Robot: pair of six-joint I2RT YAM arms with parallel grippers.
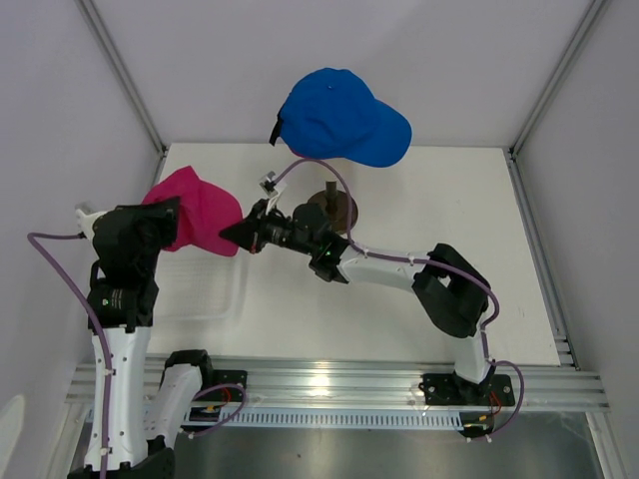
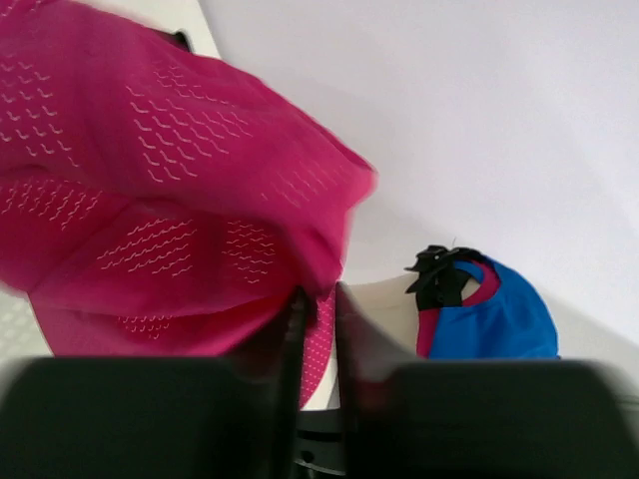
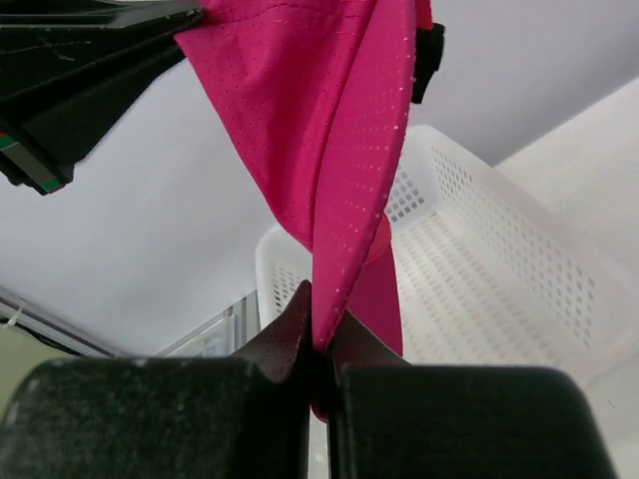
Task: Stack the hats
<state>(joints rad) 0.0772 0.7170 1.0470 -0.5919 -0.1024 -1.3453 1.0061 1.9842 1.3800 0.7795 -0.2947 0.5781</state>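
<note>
A magenta pink hat [image 1: 200,210] hangs in the air at the left, stretched between both grippers. My left gripper [image 1: 168,212] is shut on its left side; in the left wrist view pink fabric [image 2: 150,190] sits between the fingers [image 2: 296,324]. My right gripper [image 1: 233,236] is shut on the hat's right edge, and the right wrist view shows the fabric [image 3: 329,130] pinched between its fingertips [image 3: 321,321]. A bright blue hat [image 1: 339,118] sits high at the back. In the left wrist view it [image 2: 504,319] lies over another pink hat [image 2: 429,334] on a cream head [image 2: 384,304].
A white plastic basket [image 3: 499,269] lies on the table below the held hat, faintly seen in the top view [image 1: 225,299]. The head's dark round stand [image 1: 337,208] is just behind the right arm's wrist. White walls close in the table on three sides.
</note>
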